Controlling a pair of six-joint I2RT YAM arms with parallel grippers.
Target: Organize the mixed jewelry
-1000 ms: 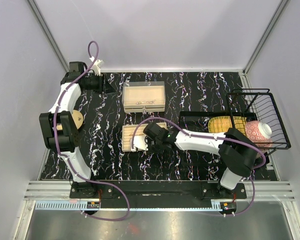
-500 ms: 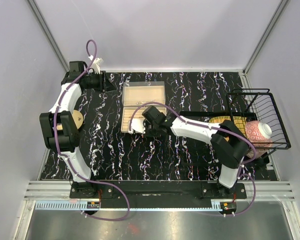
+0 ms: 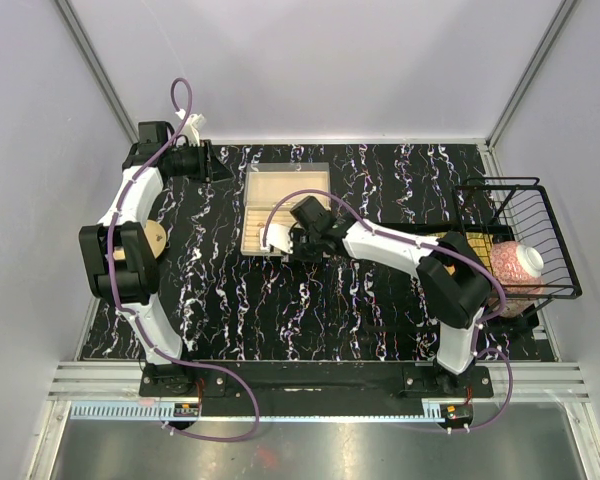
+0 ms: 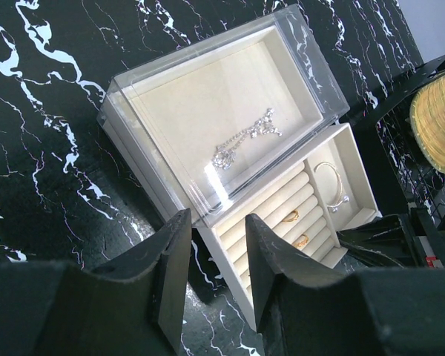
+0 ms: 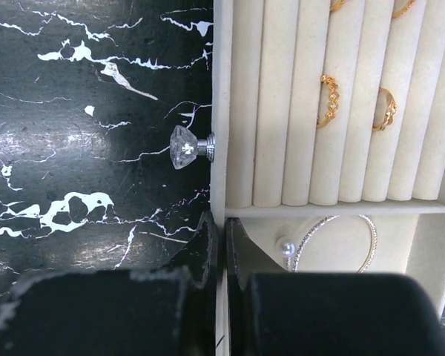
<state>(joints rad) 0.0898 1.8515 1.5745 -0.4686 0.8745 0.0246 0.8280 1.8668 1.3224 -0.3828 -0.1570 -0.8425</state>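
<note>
A beige jewelry box [image 3: 285, 192] with a clear lid stands at the table's far middle. Its ring drawer [image 3: 258, 240] sticks out most of its depth at the near side. My right gripper [image 3: 283, 243] is shut on the drawer's front wall [image 5: 221, 148], beside a crystal knob [image 5: 185, 146]. The drawer holds gold rings [image 5: 329, 100] in its roll slots and a thin hoop with a pearl [image 5: 334, 245]. A silver chain [image 4: 245, 141] lies in the top compartment. My left gripper [image 4: 215, 245] is open and empty, hovering left of the box [image 3: 220, 168].
A black wire basket [image 3: 520, 235] at the right holds a yellow ribbed item [image 3: 450, 245] and a pink patterned bowl [image 3: 515, 262]. A round tan disc [image 3: 156, 238] sits by the left arm. The enclosure walls stand close behind the table.
My right gripper has pushed the drawer away from me, toward and partly under the box. The left arm has barely moved.
</note>
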